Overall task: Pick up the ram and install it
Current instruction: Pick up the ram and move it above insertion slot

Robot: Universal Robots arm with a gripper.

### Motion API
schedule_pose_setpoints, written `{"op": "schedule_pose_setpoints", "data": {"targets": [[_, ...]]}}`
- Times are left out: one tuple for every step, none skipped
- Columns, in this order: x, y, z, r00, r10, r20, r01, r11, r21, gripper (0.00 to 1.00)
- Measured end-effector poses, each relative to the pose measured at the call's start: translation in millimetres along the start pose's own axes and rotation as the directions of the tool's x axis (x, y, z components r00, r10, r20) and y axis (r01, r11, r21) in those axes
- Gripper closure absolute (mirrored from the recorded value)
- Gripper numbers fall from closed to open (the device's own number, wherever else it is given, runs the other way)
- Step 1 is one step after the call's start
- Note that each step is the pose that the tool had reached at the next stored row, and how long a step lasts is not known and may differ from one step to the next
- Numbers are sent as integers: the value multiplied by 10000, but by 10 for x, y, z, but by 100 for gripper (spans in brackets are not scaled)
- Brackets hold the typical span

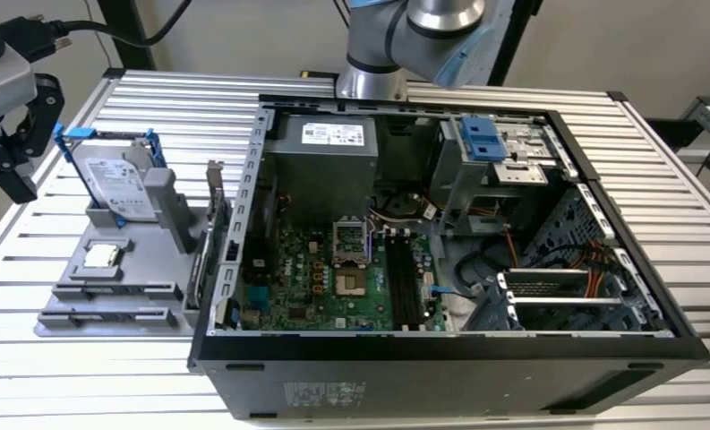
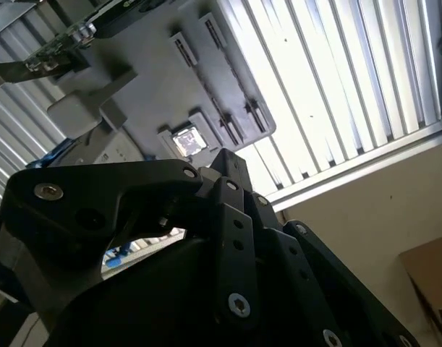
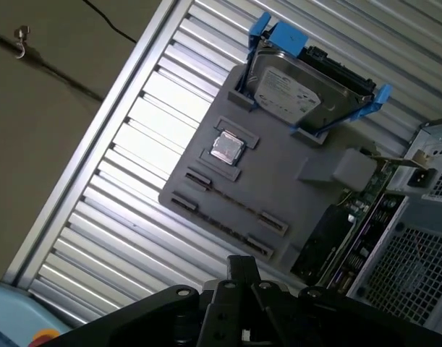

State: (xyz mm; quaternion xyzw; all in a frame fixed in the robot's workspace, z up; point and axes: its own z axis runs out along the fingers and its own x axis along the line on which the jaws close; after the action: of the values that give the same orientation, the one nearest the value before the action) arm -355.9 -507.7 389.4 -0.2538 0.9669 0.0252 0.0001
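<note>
At the exterior view's left: gripper (image 1: pixel 8 170), closed, near tray (image 3: pixel 278 181). Ram (image 3: pixel 236 202) thin, edge-on in tray; misaligned grasp could tilt or drop it.

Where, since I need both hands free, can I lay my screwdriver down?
In the exterior view, bare slats lie in front of the gray tray and behind it, beside the open case. The tray is crowded with the hard drive and processor chip; the case is packed.
</note>
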Motion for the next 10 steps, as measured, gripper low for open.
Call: {"op": "schedule_pose_setpoints", "data": {"targets": [[0, 0, 0, 10000, -44, -3, 44, 10000, 0, 100], [0, 0, 0, 10000, -87, -6, 87, 10000, 1, 100], [0, 0, 0, 9999, -133, -9, 133, 9999, 2, 100], [0, 0, 0, 9998, -178, -12, 178, 9998, 2, 100], [0, 0, 0, 9998, -222, -15, 222, 9998, 3, 100], [0, 0, 0, 9996, -267, -19, 267, 9996, 5, 100], [0, 0, 0, 9995, -311, -22, 311, 9995, 7, 100], [0, 0, 0, 9994, -356, -26, 356, 9994, 8, 100], [0, 0, 0, 9992, -399, -29, 399, 9992, 9, 100], [0, 0, 0, 9990, -443, -32, 443, 9990, 10, 100]]}}
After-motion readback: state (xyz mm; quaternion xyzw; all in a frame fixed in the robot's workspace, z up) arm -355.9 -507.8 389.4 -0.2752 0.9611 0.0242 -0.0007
